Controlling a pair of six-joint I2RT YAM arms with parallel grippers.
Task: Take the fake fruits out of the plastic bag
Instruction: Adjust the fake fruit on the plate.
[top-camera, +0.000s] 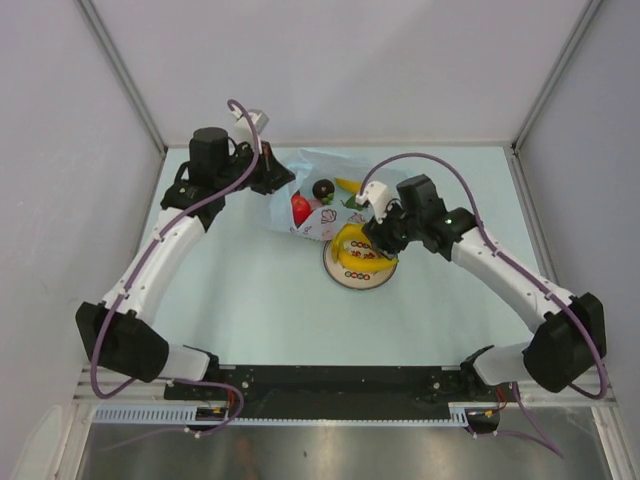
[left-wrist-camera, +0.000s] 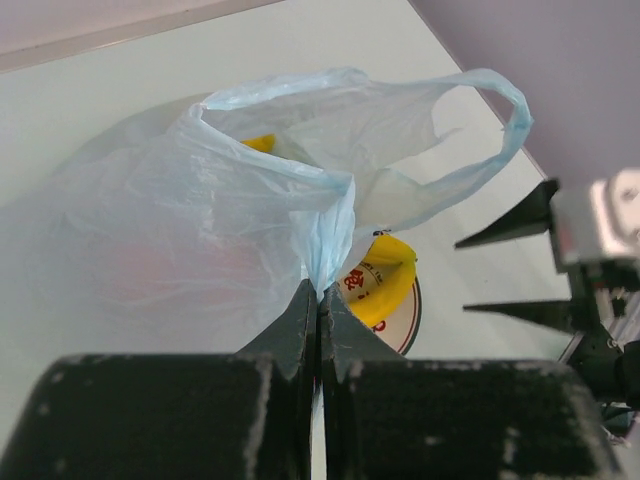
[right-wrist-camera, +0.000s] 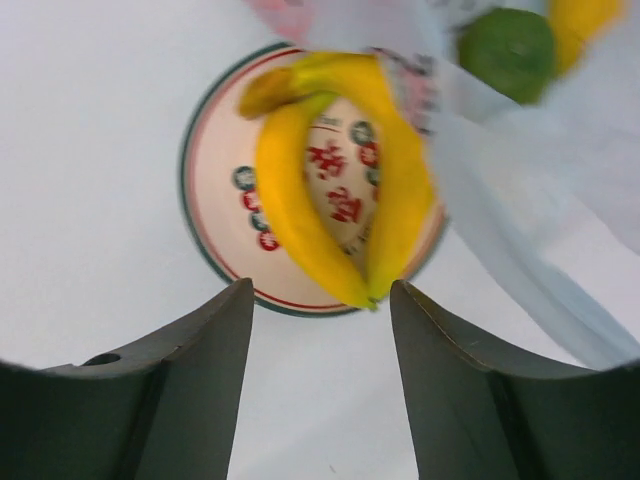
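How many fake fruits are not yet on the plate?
4: a red one, a dark one, a yellow one and a green one, all in or at the bag. More may be hidden.

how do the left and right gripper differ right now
The left gripper is shut, pinching a fold of the plastic bag; the right gripper is open and holds nothing. The left gripper sits at the bag's rim, while the right gripper faces the bananas lying on the plate. Both have dark fingers.
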